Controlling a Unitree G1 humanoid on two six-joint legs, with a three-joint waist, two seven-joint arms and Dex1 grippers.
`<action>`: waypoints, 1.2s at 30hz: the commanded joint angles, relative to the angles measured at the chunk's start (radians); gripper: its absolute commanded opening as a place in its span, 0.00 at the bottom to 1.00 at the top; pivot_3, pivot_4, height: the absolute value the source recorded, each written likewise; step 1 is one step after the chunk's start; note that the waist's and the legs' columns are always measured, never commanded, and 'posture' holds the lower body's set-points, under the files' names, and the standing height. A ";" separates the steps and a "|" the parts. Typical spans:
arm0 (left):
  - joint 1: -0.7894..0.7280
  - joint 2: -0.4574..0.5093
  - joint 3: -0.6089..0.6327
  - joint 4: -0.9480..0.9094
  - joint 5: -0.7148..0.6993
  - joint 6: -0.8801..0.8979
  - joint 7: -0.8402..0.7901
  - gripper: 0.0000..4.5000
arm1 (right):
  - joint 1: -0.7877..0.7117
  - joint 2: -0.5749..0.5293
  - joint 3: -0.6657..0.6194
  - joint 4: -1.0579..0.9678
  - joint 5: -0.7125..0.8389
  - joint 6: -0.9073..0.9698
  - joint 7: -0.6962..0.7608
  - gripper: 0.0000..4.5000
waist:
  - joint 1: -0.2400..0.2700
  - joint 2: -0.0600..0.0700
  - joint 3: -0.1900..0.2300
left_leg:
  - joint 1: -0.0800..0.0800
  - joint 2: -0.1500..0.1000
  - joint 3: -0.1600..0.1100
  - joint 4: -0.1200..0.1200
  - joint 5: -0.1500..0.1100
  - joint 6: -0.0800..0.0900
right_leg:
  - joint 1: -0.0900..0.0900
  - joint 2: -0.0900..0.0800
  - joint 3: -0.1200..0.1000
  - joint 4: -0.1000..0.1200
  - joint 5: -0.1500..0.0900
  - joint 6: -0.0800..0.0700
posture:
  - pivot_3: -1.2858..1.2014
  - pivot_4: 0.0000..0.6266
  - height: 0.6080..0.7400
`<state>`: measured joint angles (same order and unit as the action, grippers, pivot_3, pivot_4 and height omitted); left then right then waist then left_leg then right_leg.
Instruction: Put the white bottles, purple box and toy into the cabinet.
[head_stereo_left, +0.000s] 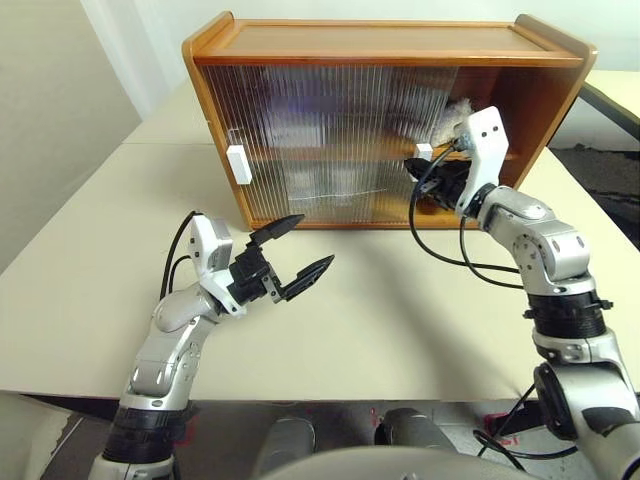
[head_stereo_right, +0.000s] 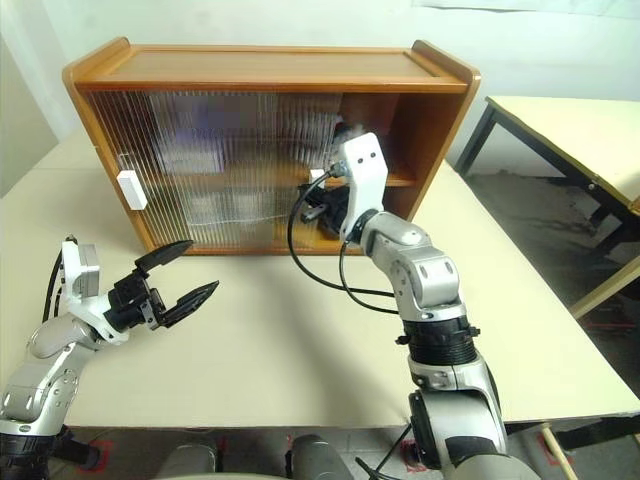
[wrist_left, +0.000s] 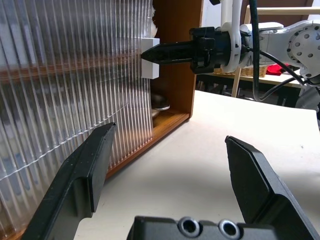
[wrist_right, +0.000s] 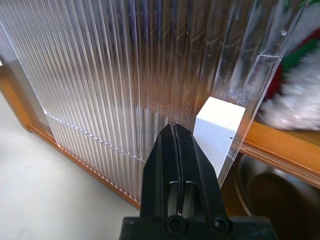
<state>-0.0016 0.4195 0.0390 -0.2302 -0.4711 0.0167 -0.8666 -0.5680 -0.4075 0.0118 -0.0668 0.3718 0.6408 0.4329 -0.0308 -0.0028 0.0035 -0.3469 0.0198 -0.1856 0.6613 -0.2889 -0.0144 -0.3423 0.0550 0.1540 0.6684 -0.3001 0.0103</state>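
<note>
The cabinet (head_stereo_left: 385, 42) stands at the back of the table with its ribbed sliding doors (head_stereo_left: 320, 140) covering the left and middle, and its right end open. My right gripper (wrist_right: 175, 132) is shut, its tip against the white handle (wrist_right: 217, 130) at the right door's edge. On the upper shelf beside that edge sits the toy (wrist_right: 295, 85), white plush with red and green. Behind the doors are only pale and lavender blurs, so I cannot make out the white bottles or the purple box. My left gripper (head_stereo_left: 315, 240) hovers open and empty over the table in front of the cabinet.
A silver metal bowl (wrist_right: 270, 192) sits on the lower shelf in the open right end. The left door's white handle (head_stereo_left: 238, 164) is near the cabinet's left side. Bare beige tabletop (head_stereo_left: 380, 320) lies before the cabinet. A second table (head_stereo_right: 560, 120) stands to the right.
</note>
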 joint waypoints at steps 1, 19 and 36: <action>-0.007 0.002 -0.009 0.008 0.005 0.007 0.001 1.00 | 0.013 -0.045 -0.075 0.041 -0.038 -0.011 -0.034 0.01 | 0.001 -0.001 0.000 | 0.000 0.000 0.000 0.000 0.001 -0.001 | -0.001 0.000 0.000 0.000 0.001 0.000 | 0.48 0.02 1.00; -0.014 0.011 -0.006 0.016 0.000 0.010 -0.009 1.00 | 0.068 -0.158 -0.144 0.093 -0.058 -0.060 -0.017 0.01 | 0.002 -0.003 0.002 | -0.010 -0.002 0.001 -0.001 0.002 -0.002 | -0.004 -0.001 0.002 -0.001 0.004 0.002 | 0.48 0.02 1.00; -0.019 0.018 -0.006 0.028 0.005 0.007 -0.024 1.00 | 0.052 -0.231 -0.168 0.193 -0.093 -0.116 -0.020 0.01 | -0.009 -0.003 0.002 | -0.009 -0.001 0.001 0.000 0.003 -0.002 | -0.004 -0.001 0.002 -0.001 0.005 0.003 | 0.48 0.00 1.00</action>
<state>-0.0147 0.4295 0.0369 -0.2166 -0.4711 0.0198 -0.8853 -0.5090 -0.6082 -0.1165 0.0845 0.3293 0.5286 0.4507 -0.0395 -0.0057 0.0058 -0.3562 0.0185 -0.1844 0.6610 -0.2859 -0.0167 -0.3467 0.0543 0.1562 0.6674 -0.2944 0.0132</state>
